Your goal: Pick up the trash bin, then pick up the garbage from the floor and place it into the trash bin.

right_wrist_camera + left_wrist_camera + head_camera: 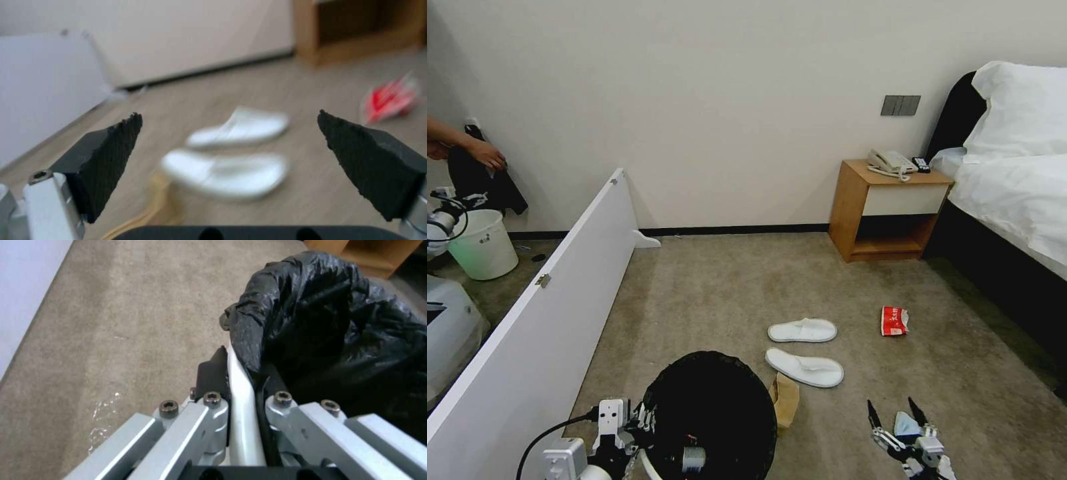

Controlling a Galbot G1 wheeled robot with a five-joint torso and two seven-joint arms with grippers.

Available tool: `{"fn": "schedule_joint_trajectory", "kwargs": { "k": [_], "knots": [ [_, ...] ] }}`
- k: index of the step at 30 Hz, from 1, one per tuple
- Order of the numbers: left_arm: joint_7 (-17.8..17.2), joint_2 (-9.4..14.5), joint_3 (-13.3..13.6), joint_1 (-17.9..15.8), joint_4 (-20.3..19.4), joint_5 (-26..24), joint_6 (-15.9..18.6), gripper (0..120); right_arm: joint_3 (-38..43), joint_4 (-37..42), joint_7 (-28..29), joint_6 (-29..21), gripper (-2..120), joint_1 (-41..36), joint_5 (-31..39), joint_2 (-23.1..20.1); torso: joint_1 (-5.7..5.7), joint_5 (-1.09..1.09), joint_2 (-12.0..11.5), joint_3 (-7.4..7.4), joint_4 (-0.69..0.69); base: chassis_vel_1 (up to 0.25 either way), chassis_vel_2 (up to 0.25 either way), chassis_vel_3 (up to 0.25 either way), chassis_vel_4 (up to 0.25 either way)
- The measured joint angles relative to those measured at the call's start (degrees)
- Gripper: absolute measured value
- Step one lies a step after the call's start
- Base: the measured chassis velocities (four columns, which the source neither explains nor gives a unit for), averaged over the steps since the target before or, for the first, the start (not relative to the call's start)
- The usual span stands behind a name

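Note:
My left gripper (644,430) is shut on the rim of the trash bin (710,413), a white bin (242,406) lined with a black bag (329,326), held low at the bottom centre of the head view. Inside it lie a red can (692,440) and a small jar (694,459). On the carpet ahead lie two white slippers (802,330) (805,367), a brown cardboard piece (786,398) beside the bin, and a red snack packet (894,321) to the right. My right gripper (895,408) hangs open at lower right, empty. The right wrist view faces the slippers (225,175) and the packet (389,98).
A long white panel (554,300) runs along my left. Behind it stands a plain white bucket (484,243), with a person's arm near the wall. A wooden nightstand (887,210) and a bed (1014,193) stand at the right.

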Motion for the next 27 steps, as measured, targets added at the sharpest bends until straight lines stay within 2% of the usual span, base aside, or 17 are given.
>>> {"fn": "schedule_joint_trajectory", "kwargs": {
  "k": [1,3,4,8,9,11,12,14,17,20,25,27],
  "knots": [
    [0.00,0.00,0.00,0.00,0.00,0.00,0.00,5,0.00,0.00,0.00,0.00,100,0.00,0.00,0.00,0.00,0.00,0.00,0.00,0.00,0.000,0.000,0.000,0.000],
    [-0.02,-0.08,-0.19,0.54,-0.14,0.39,0.04,5,-3.65,1.60,2.76,-6.73,100,0.48,1.97,-1.86,0.00,-0.01,0.00,0.00,-0.02,0.000,0.000,0.000,0.000],
    [-0.02,-0.08,-0.19,0.54,-0.14,0.39,0.04,5,-3.65,1.60,2.76,-6.73,100,0.48,1.97,-1.86,0.00,-0.01,0.00,0.00,-0.02,0.000,0.000,0.000,0.000],
    [-0.06,-0.72,-0.56,1.45,-0.78,1.07,0.10,5,-11.16,4.01,10.85,-16.69,100,3.71,6.42,-6.71,0.00,0.00,0.00,0.00,-0.01,0.000,0.000,0.000,0.000],
    [-0.06,-0.72,-0.56,1.45,-0.78,1.07,0.10,5,-11.16,4.01,10.85,-16.69,100,3.71,6.42,-6.71,0.00,0.00,0.00,0.00,-0.01,0.000,0.000,0.000,0.000],
    [-0.07,-1.21,-0.77,1.97,-1.16,1.60,0.10,5,-14.90,4.08,13.87,-21.22,100,5.98,9.74,-9.85,0.00,-0.02,0.00,0.00,0.00,0.000,0.000,0.000,0.000],
    [-0.07,-1.21,-0.77,1.97,-1.16,1.60,0.10,5,-14.90,4.08,13.87,-21.22,100,5.98,9.74,-9.85,0.00,-0.02,0.00,0.00,0.00,0.000,0.000,0.000,0.000],
    [-0.08,-1.59,-1.06,2.49,-1.54,1.97,0.11,5,-17.85,3.14,16.65,-24.80,100,7.96,12.23,-11.27,0.00,0.00,0.00,0.01,-0.01,0.000,0.000,0.000,0.000],
    [-0.09,-1.96,-1.70,3.16,-2.11,2.19,0.11,5,-21.03,0.59,18.47,-27.47,100,11.38,14.10,-10.72,0.00,-0.03,0.00,0.01,-0.02,0.000,0.000,0.000,0.000],
    [-0.10,-2.08,-1.89,3.33,-2.24,2.24,0.11,5,-21.99,-0.22,18.56,-27.85,100,12.48,14.49,-10.02,0.00,-0.01,0.00,0.01,-0.02,0.000,0.000,0.000,0.000],
    [-0.13,-3.40,-2.19,4.63,-2.99,3.54,0.05,5,-26.89,-5.80,20.20,-29.63,100,19.97,16.03,-4.80,0.00,0.01,0.00,0.01,0.00,0.000,0.000,0.000,0.000],
    [-0.13,-3.62,-2.17,4.92,-3.16,3.81,-0.06,5,-27.63,-6.83,21.05,-30.21,100,21.26,16.12,-3.95,0.00,-0.03,0.00,0.01,0.00,0.000,0.000,0.000,0.000]
  ]
}}
